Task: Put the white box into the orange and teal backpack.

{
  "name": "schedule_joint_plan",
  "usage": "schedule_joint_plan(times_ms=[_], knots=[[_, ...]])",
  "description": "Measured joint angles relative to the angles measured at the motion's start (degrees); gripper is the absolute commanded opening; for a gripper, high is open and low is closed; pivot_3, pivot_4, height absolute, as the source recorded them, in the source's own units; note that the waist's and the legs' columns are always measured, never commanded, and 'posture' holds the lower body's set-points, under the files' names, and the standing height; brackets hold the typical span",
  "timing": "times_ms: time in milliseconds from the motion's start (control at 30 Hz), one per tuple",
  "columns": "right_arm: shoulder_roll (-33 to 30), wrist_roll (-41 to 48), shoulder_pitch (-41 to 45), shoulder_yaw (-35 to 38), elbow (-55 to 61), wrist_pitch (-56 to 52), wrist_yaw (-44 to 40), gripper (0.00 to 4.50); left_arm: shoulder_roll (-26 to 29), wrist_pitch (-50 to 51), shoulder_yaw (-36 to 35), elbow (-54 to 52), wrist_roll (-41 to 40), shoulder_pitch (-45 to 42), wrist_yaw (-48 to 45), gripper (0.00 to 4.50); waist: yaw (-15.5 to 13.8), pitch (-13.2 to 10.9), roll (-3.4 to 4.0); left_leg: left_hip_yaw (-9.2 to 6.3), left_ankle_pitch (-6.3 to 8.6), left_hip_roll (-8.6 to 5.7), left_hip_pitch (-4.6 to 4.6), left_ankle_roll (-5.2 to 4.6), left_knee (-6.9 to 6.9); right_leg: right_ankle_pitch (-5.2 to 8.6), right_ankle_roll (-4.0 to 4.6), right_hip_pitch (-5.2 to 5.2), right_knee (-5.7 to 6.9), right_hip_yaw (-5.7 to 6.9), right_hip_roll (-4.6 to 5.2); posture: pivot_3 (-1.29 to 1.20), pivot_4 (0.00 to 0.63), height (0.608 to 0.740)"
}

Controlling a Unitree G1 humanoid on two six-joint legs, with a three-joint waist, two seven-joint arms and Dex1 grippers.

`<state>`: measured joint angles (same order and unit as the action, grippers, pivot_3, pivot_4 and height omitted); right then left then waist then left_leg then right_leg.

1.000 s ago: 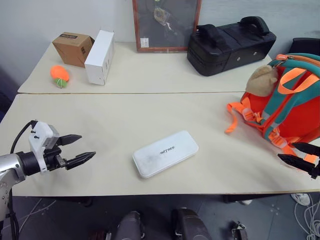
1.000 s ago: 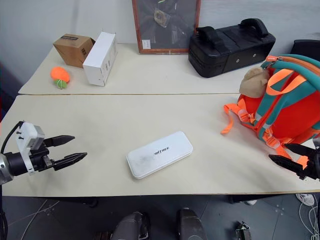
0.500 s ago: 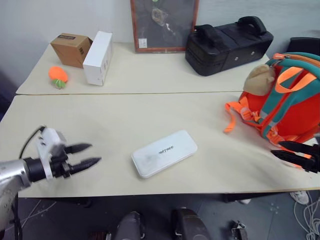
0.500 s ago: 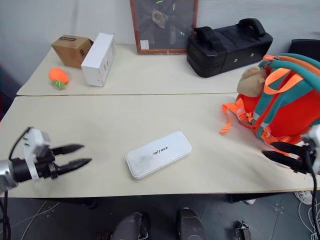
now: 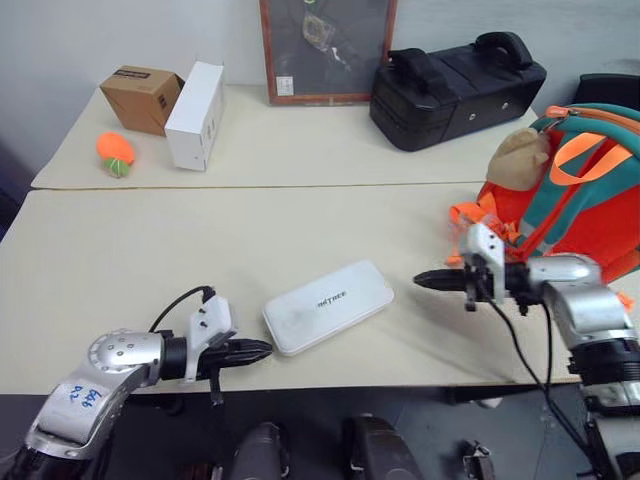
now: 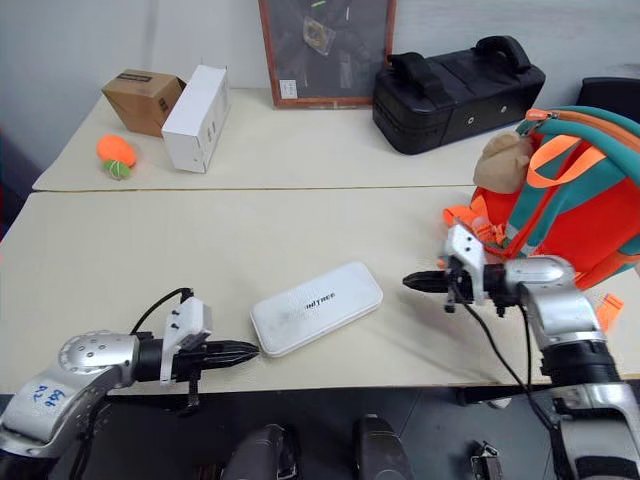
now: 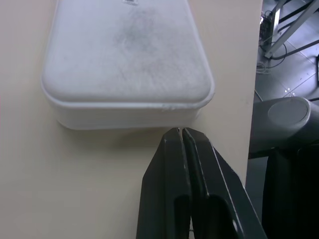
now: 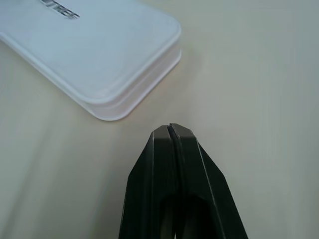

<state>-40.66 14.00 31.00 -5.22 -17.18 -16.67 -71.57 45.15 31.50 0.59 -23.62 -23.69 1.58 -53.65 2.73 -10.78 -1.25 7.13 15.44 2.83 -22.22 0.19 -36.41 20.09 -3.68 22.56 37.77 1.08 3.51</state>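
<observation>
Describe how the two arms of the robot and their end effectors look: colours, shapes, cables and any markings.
Both arms are silver-grey metal with rounded joint housings. Each carries a white block at the wrist and ends in two slim, black, pointed fingers. The left end effector has a thin black cable looping over its wrist, and blue handwritten marks on the forearm. The right end effector has black cables hanging down from its wrist.
</observation>
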Motion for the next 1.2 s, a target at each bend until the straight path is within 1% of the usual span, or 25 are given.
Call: schedule_joint_plan(times_ms=[133,233,367,467,633,767,833,933,1000,1067,1133,1167,1200], knots=[[2.67,-0.98,-0.12,-1.42,0.88,0.2,1.24,0.0,0.09,-1.9,0.37,2.38,1.61,-0.86,-0.11,0.08,0.06,0.0,0.0,0.0,0.01,0.0,0.0,-0.01,-0.03,0.0,0.0,-0.01,0.0,0.0,0.01,0.0,0.15,0.74],[2.79,-0.53,-2.88,-1.49,5.55,-1.08,1.11,0.0,-0.08,-4.69,0.51,5.34,3.19,-2.18,-0.07,0.08,-0.01,0.0,0.0,-0.04,0.04,0.01,0.01,-0.07,-0.04,0.0,0.0,-0.04,0.02,0.04,0.01,0.0,0.15,0.74],[1.88,0.89,-7.19,-1.22,11.53,-3.52,0.66,0.0,-3.02,-8.05,0.34,10.44,5.33,-5.97,2.27,0.08,-0.69,0.0,0.0,-0.05,0.11,0.0,0.03,-0.3,-0.08,-0.01,-0.02,-0.06,0.09,0.06,0.03,0.0,0.15,0.74],[0.59,3.03,-10.5,-0.87,16.31,-6.12,-0.1,0.0,-5.25,-8.19,-0.58,13.42,5.33,-8.09,3.43,0.08,-1.07,0.0,-0.01,-0.08,0.11,0.0,0.02,-0.3,-0.08,-0.01,-0.02,-0.06,0.1,0.09,0.03,0.0,0.15,0.74],[0.43,4.63,-12.47,-0.66,20.22,-8.05,0.5,0.0,-7.13,-8.35,-0.48,13.84,5.33,-10.19,3.6,0.08,-0.94,0.0,-0.01,-0.07,0.12,0.01,0.03,-0.28,-0.08,-0.01,-0.02,-0.05,0.11,0.09,0.02,0.0,0.15,0.74],[0.17,4.98,-12.79,-0.54,20.48,-8.37,1.89,0.0,-6.43,-8.64,-0.39,15.23,6.28,-9.66,3.5,0.08,-0.96,0.0,-0.01,-0.07,0.12,0.0,0.03,-0.28,-0.09,-0.01,-0.02,-0.05,0.11,0.09,0.02,0.0,0.15,0.74],[-0.11,4.92,-12.41,-0.5,19.64,-7.96,2.39,0.0,-3.38,-9.43,-1.0,15.01,6.22,-8.13,2.02,0.08,-0.8,0.02,-0.03,-0.07,0.12,0.03,0.04,-0.27,-0.09,-0.01,-0.01,-0.05,0.11,0.09,0.01,0.0,0.15,0.74],[-1.29,4.59,-11.9,0.09,17.71,-6.88,2.52,0.0,1.81,-10.73,-4.12,15.37,6.08,-5.18,-1.06,0.62,-0.47,0.02,-0.02,-0.06,0.12,0.04,0.1,-0.26,-0.03,0.0,0.01,-0.06,0.11,0.09,0.02,0.0,0.15,0.74],[-1.43,4.24,-11.31,0.42,16.34,-6.31,2.64,0.0,3.22,-10.98,-5.43,15.99,5.71,-4.28,-2.32,1.17,-0.43,0.02,-0.02,-0.07,0.12,0.04,0.1,-0.26,-0.03,0.01,0.01,-0.06,0.11,0.09,0.02,0.0,0.15,0.74],[-1.42,3.87,-10.2,0.43,14.83,-5.6,2.88,0.0,4.13,-9.91,-6.9,17.11,4.35,-3.88,-3.71,1.83,-0.3,0.02,-0.02,-0.07,0.12,0.05,0.1,-0.26,-0.03,0.01,0.02,-0.06,0.11,0.09,0.02,0.0,0.15,0.74],[-1.42,3.42,-9.6,0.44,13.83,-4.7,3.11,0.0,4.34,-4.81,-8.75,18.03,0.91,-4.6,-4.36,2.44,-0.3,0.02,-0.02,-0.09,0.12,0.05,0.09,-0.26,-0.02,0.01,0.02,-0.05,0.12,0.1,0.02,0.0,0.15,0.74],[-1.41,3.16,-9.48,0.44,13.37,-4.48,3.1,0.0,4.28,-1.56,-9.29,18.68,-0.93,-5.91,-4.23,2.72,-0.36,0.02,-0.03,-0.11,0.12,0.05,0.06,-0.26,-0.02,0.01,0.02,-0.05,0.12,0.13,0.02,0.0,0.15,0.74],[-1.4,2.96,-9.38,0.43,12.85,-4.23,3.07,0.0,3.91,3.35,-9.94,20.02,-3.41,-8.25,-3.8,3.1,-0.53,0.02,-0.03,-0.12,0.11,0.03,0.05,-0.27,-0.04,0.01,0.02,-0.05,0.13,0.14,0.03,0.0,0.15,0.74]])
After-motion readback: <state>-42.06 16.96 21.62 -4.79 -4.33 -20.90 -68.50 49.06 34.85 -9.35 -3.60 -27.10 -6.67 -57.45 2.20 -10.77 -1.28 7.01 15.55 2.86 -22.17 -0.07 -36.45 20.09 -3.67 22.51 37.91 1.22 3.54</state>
